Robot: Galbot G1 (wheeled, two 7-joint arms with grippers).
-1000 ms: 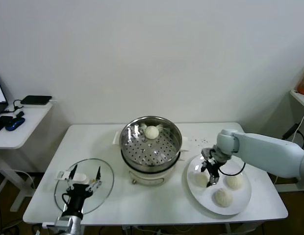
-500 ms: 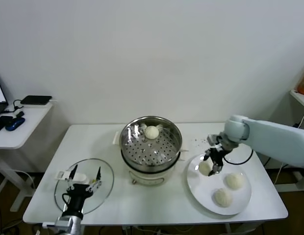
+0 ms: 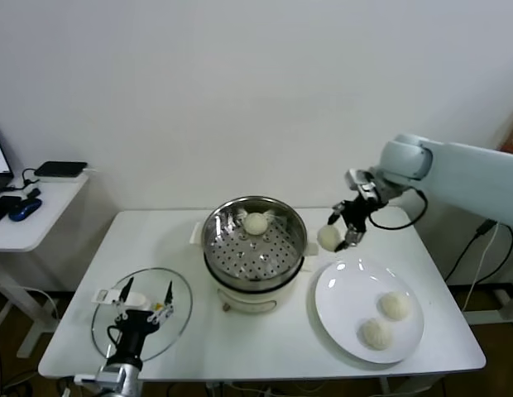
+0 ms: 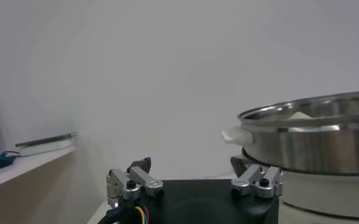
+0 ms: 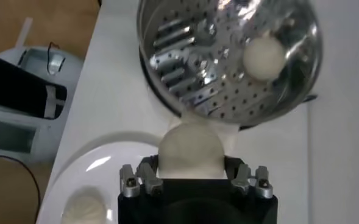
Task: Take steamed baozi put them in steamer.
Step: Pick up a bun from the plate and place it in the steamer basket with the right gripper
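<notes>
My right gripper (image 3: 338, 231) is shut on a cream-white baozi (image 3: 328, 238) and holds it in the air between the white plate and the steamer (image 3: 255, 266). In the right wrist view that baozi (image 5: 189, 149) fills the gap between the fingers (image 5: 150, 171), just short of the steel basket's rim (image 5: 167, 106). One baozi (image 3: 256, 223) lies at the back of the perforated basket. Two more baozi (image 3: 395, 305) (image 3: 376, 333) rest on the plate. My left gripper (image 3: 146, 291) waits open at the table's front left, over the glass lid.
The white plate (image 3: 347, 285) lies right of the steamer. A round glass lid (image 3: 178, 318) lies at the front left. A small side table (image 3: 41, 211) with dark devices stands left of the main table. The wall is close behind.
My right gripper has lifted one baozi off the plate and carried it up and back toward the steamer's right side. The left arm has not moved.
</notes>
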